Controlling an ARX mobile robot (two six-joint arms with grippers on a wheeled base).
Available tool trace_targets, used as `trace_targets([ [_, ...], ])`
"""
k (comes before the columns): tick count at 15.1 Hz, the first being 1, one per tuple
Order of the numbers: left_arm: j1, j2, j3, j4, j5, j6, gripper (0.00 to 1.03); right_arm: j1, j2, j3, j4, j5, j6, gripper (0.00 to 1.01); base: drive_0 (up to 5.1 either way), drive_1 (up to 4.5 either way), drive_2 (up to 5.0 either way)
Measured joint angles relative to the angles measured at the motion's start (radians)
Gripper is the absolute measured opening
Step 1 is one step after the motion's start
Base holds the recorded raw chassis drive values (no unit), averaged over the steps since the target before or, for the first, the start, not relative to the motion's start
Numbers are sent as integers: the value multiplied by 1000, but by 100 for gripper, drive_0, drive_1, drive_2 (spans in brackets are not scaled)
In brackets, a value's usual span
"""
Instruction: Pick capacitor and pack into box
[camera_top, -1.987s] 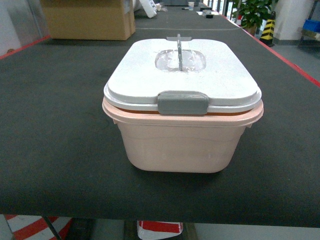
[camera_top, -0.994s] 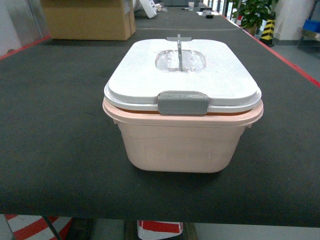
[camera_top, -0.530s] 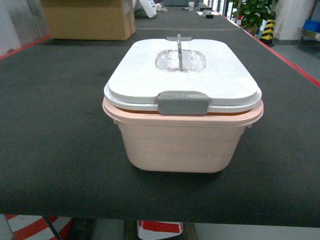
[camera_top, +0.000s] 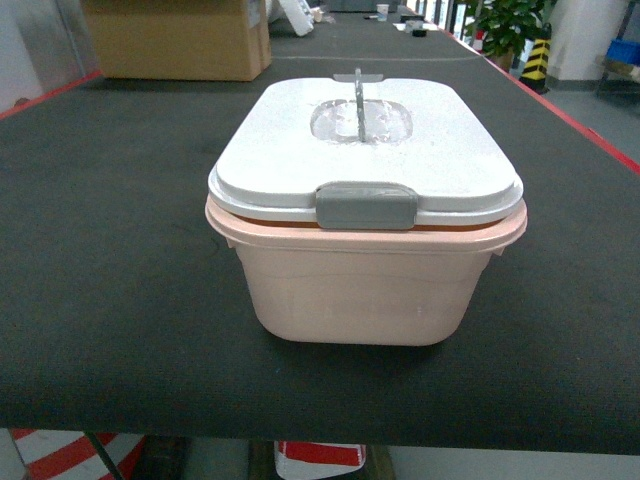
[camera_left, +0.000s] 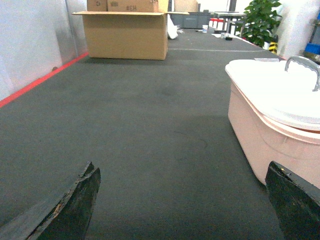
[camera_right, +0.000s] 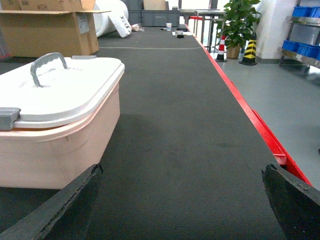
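Counter (camera_top: 120, 300) of dark matting carries the lidded box (camera_top: 365, 285) near its front edge, between both pincers: left gripper (camera_left: 182, 210) and right gripper (camera_right: 180, 210) flank it, fingers spread apart, touching nothing.

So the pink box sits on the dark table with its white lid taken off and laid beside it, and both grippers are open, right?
Not quite. The white lid is on the pink box, not beside it; the head view shows it seated, grey clasp at the front. The rest holds: the dark table carries the box, and the left gripper and right gripper are open.
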Motion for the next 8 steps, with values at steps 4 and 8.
trace_targets([
  [4,0,0,0,0,0,0,98,0,0,0,0,0,0,98,0,0,0],
  [8,0,0,0,0,0,0,98,0,0,0,0,0,0,98,0,0,0],
])
